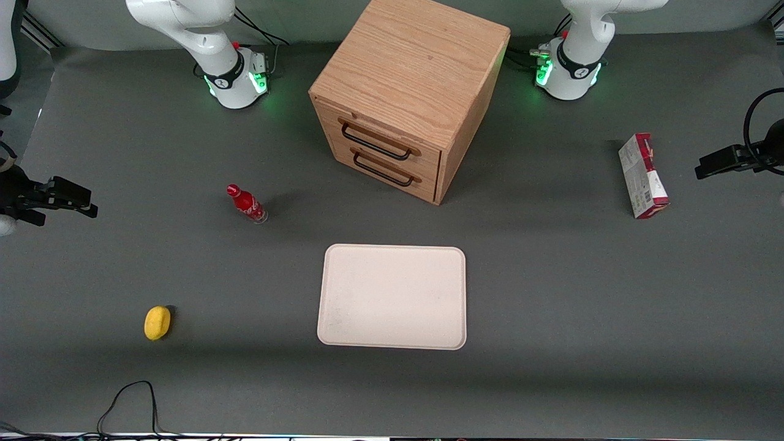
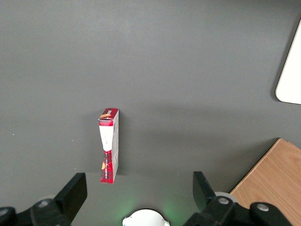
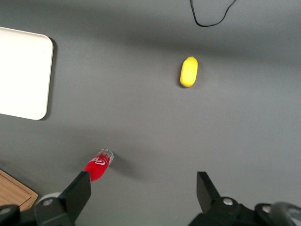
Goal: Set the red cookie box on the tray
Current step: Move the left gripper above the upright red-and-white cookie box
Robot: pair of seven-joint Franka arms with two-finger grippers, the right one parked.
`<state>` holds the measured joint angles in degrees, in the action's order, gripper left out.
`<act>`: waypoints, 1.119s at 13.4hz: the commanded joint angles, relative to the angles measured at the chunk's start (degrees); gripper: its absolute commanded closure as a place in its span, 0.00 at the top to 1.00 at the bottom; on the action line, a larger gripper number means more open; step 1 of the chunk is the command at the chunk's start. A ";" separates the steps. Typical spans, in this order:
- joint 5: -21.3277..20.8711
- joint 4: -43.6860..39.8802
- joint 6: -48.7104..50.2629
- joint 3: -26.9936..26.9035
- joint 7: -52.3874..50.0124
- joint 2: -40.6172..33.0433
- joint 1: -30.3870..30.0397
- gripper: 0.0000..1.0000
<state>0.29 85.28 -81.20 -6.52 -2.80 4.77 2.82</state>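
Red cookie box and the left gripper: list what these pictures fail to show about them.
- red cookie box: its printed text is too small to read in the front view, and the left wrist view shows only a narrow edge.
- gripper: open, above the table near the box; its body is cut off by the frame edge in the left wrist view.
- tray: the left wrist view catches only one corner.

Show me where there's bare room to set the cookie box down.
The cream-beige rectangular tray holds nothing. Bare grey mat lies between it and the thin red cardboard cookie box, standing on edge toward the working arm's end. Tightest spot: between the tray and the wooden two-drawer cabinet. The open pincer hangs above the box.
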 commanded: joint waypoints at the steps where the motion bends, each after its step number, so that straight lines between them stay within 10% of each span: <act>1: -0.99 0.76 1.04 -0.34 0.43 -1.08 0.08 1.00; 15: -5.39 44.79 -11.70 -1.39 5.70 -33.33 -8.98 1.00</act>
<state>-4.01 124.90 -89.89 -8.38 2.38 -24.89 -5.93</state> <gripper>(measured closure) 0.000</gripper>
